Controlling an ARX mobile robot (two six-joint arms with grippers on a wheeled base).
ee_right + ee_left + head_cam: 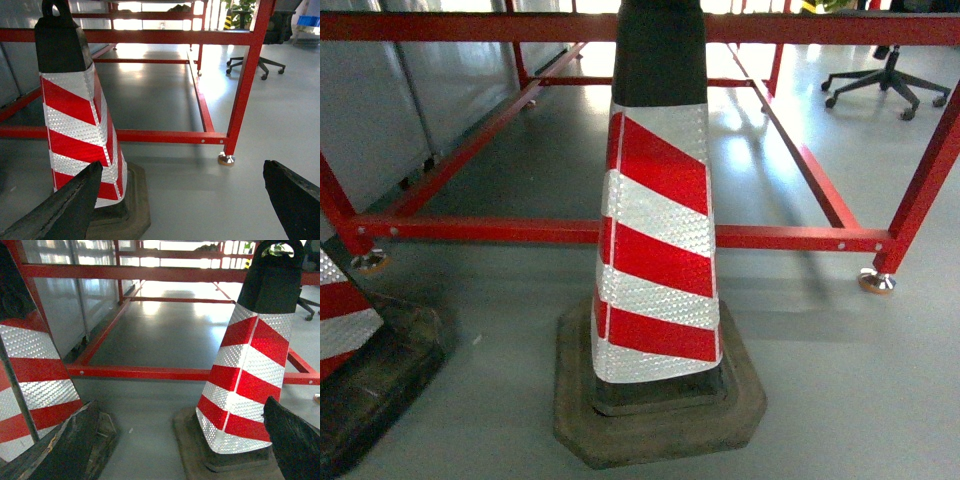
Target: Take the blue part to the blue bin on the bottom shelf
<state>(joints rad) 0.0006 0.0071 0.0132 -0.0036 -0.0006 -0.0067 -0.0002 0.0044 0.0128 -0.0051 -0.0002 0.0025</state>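
Note:
The blue part and the bottom shelf are out of view in all three views. My left gripper point(177, 450) is open, its black fingers point(65, 450) set wide apart over bare grey floor between two traffic cones. My right gripper point(180, 205) is open too, holding nothing, with grey floor between its fingers point(295, 200). Neither gripper shows in the head view.
A red-and-white striped cone point(660, 200) on a dark rubber base stands directly in front, with a second cone point(340, 320) at the left edge. Behind them runs a low red metal frame point(480, 229) on metal feet point(876, 282). An office chair point(890, 75) stands far right.

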